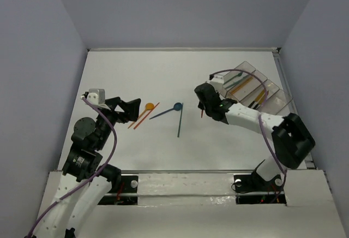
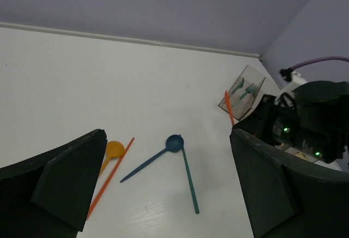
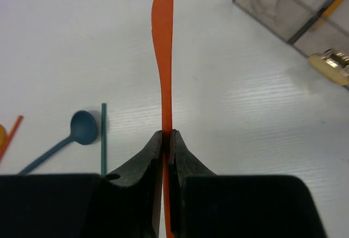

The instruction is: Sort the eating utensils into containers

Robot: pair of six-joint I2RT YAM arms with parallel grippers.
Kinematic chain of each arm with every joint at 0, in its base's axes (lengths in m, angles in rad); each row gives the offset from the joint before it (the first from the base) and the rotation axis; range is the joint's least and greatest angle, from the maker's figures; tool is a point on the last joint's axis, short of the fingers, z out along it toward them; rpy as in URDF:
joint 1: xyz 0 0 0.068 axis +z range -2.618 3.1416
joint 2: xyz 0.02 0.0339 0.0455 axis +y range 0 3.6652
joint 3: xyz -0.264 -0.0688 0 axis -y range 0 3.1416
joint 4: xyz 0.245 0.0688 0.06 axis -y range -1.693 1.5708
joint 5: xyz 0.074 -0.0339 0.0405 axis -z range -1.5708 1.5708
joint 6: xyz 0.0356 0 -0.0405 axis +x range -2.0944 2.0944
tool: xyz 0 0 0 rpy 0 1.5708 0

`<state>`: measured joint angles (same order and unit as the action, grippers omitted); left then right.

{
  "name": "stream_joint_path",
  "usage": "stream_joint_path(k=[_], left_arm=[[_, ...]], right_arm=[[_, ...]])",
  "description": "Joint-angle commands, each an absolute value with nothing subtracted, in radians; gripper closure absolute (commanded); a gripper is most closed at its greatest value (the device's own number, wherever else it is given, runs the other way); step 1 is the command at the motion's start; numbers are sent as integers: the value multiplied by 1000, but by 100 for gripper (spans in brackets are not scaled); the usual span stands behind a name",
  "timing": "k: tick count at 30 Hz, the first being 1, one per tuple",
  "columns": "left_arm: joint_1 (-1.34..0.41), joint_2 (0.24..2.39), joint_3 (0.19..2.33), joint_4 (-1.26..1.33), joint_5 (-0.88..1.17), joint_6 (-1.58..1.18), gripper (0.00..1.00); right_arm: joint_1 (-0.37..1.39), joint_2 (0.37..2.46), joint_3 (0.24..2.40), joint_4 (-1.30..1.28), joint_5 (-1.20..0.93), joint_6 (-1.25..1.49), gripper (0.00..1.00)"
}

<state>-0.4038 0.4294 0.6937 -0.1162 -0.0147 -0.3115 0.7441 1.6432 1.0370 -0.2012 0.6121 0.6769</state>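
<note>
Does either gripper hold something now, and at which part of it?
The right gripper pinches a thin orange serrated plastic knife on its handle, blade pointing away. The left gripper is open, holding nothing.

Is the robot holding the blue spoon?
No, the right gripper is pinching an orange knife, and the blue spoon lies on the table.

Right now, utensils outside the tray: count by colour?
Orange: 3 (orange spoon, orange stick, orange knife in the right gripper, jaws shut)
Teal: 2 (teal spoon, teal stick)
Total: 5
</note>
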Motion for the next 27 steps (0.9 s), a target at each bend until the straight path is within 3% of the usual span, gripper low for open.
stream_joint_path(k=[1,5,12,18,27], left_arm=[[-399,423,684,-66,-5,-304,1],[-399,416,683,-64,21,-302,1],[-399,411,681,-66,21,-302,1],[-399,416,684,-67,18,-302,1],[-399,428,684,-66,23,-301,1]], right_arm=[[635,1409,962,-91,632,654,100],[403,1226,873,-127,595,635,100],[100,1190,801,-121,528,609,99],[-23,1282,805,-66,437,609,99],[-67,1400,830,-11,413,601,96]])
